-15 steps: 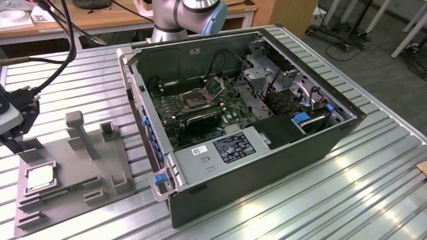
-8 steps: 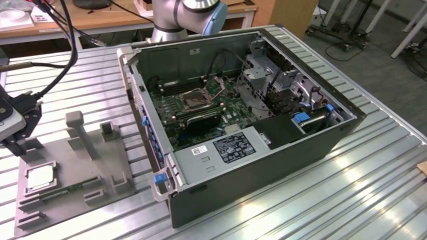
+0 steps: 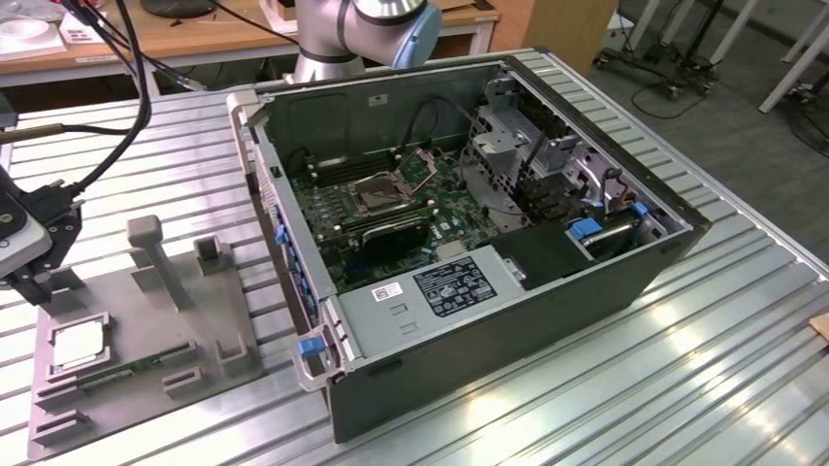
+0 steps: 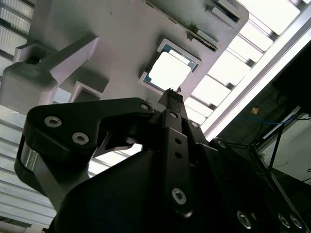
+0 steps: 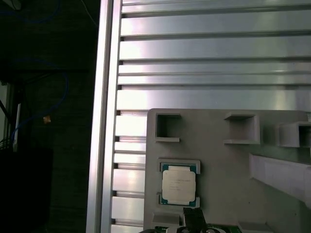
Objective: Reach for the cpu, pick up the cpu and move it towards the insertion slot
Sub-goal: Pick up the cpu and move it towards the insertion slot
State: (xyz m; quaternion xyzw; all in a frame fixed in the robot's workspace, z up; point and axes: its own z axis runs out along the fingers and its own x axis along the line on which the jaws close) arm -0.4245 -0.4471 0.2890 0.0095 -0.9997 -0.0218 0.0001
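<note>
The cpu (image 3: 78, 347) lies flat, silvery top up, in a square recess of the grey plastic tray (image 3: 155, 325) at the exterior view's left. It also shows in both wrist views as a pale square in a framed recess: cpu (image 4: 169, 72), cpu (image 5: 178, 187). My gripper (image 3: 29, 284) hangs over the tray's far left corner, a little behind the cpu and apart from it. Its dark tip, the gripper (image 4: 172, 95), points just beside the chip, as does the gripper (image 5: 192, 216). The insertion slot (image 3: 380, 195) sits on the motherboard inside the open computer case (image 3: 518, 320).
A green memory stick (image 3: 130, 370) lies in the tray beside the cpu. Grey posts (image 3: 149, 252) rise from the tray between my gripper and the case. The ribbed metal table (image 3: 725, 369) ends close to the tray, with a dark drop beyond the table edge (image 5: 104, 121). Cables (image 3: 116, 87) hang above my gripper.
</note>
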